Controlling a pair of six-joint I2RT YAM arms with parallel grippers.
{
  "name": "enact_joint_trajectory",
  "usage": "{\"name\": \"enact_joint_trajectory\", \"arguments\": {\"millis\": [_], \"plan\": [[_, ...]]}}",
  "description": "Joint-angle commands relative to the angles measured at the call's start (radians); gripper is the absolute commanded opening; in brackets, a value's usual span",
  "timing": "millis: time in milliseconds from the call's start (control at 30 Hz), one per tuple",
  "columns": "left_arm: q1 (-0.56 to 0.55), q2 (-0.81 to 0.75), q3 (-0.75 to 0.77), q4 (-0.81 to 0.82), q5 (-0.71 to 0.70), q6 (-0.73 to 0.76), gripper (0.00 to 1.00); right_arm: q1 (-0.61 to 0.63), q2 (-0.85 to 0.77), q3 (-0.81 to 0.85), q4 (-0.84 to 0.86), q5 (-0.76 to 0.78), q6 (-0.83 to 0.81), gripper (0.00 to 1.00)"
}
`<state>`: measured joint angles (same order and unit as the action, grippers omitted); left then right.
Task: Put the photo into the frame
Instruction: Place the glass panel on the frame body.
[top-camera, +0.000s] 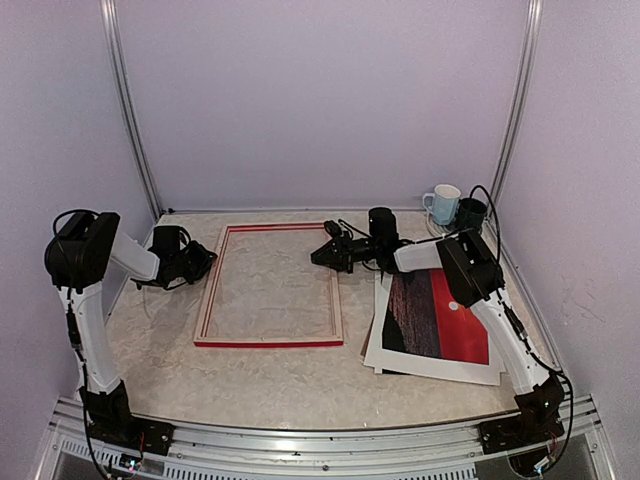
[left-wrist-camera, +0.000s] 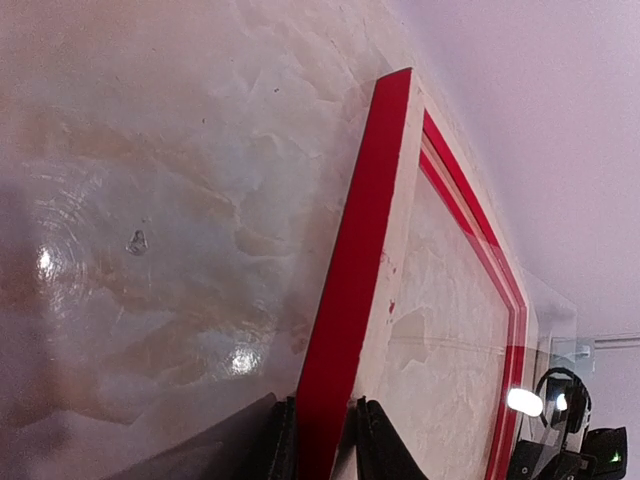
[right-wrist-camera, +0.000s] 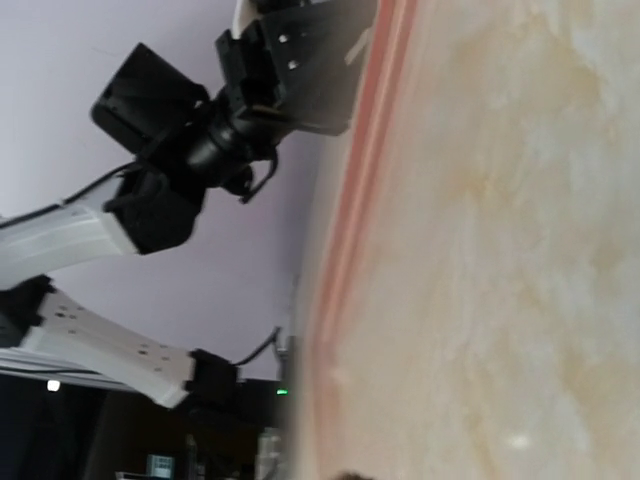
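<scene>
Left gripper (left-wrist-camera: 327, 415): nearly closed, a finger on each side of the left rail of the frame (top-camera: 268, 342), clamping it. The frame lies on the table (top-camera: 250, 385).

Right gripper (top-camera: 322, 254): over the frame's right rail near the far corner. I cannot tell its opening or whether it holds anything.

Photo (top-camera: 440, 315): face up, right of the frame, under the right arm.
</scene>
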<state>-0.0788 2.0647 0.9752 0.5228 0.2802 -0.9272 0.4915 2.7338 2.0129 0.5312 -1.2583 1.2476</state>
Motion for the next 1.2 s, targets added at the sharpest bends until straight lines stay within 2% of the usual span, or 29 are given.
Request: {"name": "enact_joint_trajectory", "arguments": {"millis": [0, 100, 233, 333, 433, 500, 633, 733, 867, 967, 1067, 1167], "plan": [[-0.004, 0.023, -0.030, -0.049, 0.020, -0.008, 0.21, 0.007, -0.004, -0.020, 0.280, -0.077, 0.248, 0.17], [-0.006, 0.020, -0.031, -0.050, 0.022, -0.010, 0.21, 0.009, 0.009, -0.022, 0.378, -0.084, 0.345, 0.25], [-0.007, 0.008, -0.038, -0.049, 0.018, -0.012, 0.21, 0.009, -0.028, -0.069, 0.368, -0.097, 0.333, 0.32], [-0.010, 0.002, -0.041, -0.049, 0.018, -0.013, 0.21, 0.009, -0.077, -0.112, 0.235, -0.100, 0.227, 0.33], [-0.012, -0.001, -0.042, -0.047, 0.019, -0.017, 0.21, 0.007, -0.105, -0.118, 0.016, -0.088, 0.053, 0.34], [-0.014, -0.002, -0.047, -0.045, 0.019, -0.021, 0.21, 0.007, -0.104, -0.126, -0.027, -0.082, 0.010, 0.34], [-0.018, -0.007, -0.054, -0.041, 0.023, -0.025, 0.21, 0.010, -0.083, -0.158, 0.168, -0.097, 0.144, 0.30], [-0.022, -0.008, -0.058, -0.040, 0.027, -0.027, 0.21, 0.017, -0.059, -0.147, 0.348, -0.106, 0.293, 0.22], [-0.026, -0.009, -0.056, -0.042, 0.030, -0.029, 0.21, 0.029, -0.034, -0.103, 0.449, -0.111, 0.377, 0.11], [-0.027, -0.011, -0.058, -0.045, 0.029, -0.026, 0.21, 0.037, -0.013, -0.076, 0.594, -0.101, 0.497, 0.05], [-0.029, -0.009, -0.058, -0.044, 0.030, -0.026, 0.21, 0.043, 0.020, -0.042, 0.733, -0.083, 0.613, 0.03], [-0.031, -0.008, -0.058, -0.043, 0.030, -0.028, 0.21, 0.050, 0.033, -0.019, 0.766, -0.072, 0.643, 0.02]]}}
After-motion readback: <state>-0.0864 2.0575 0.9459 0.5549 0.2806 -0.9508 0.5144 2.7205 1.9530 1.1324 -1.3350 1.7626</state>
